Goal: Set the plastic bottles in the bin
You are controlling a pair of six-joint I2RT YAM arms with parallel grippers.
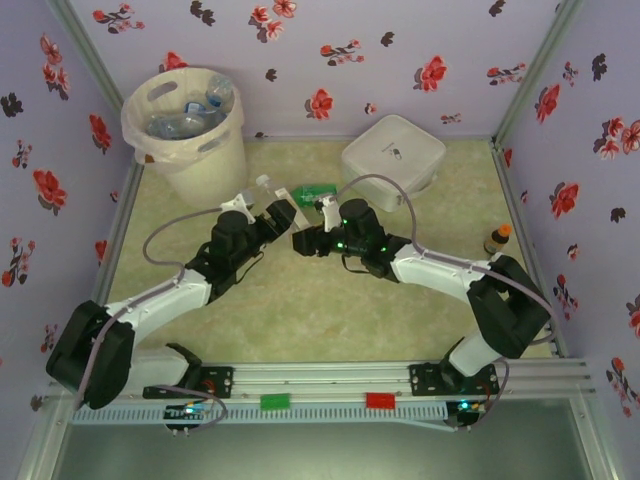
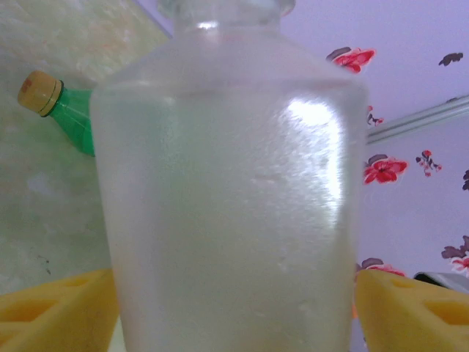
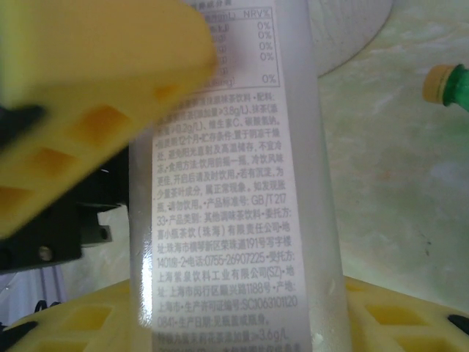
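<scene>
1. While both arms meet over the middle of the pale marbled table (image 1: 300, 310), the left gripper (image 2: 234, 308) is closing around a clear bottle (image 2: 234, 205).
2. The right gripper (image 3: 234, 323) has its fingers (image 3: 403, 315) on both sides of the same bottle; I cannot tell if they press it.
3. A green bottle (image 1: 315, 192) lies on the table just beyond them.
4. The bin (image 1: 215, 150) stands at the far left, with several bottles (image 1: 190, 115) inside.
5. Lilac walls (image 1: 400, 30) with red flowers enclose the table.

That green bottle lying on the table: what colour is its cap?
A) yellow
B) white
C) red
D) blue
A: the left wrist view shows the green bottle on its side with a yellow cap.
</scene>
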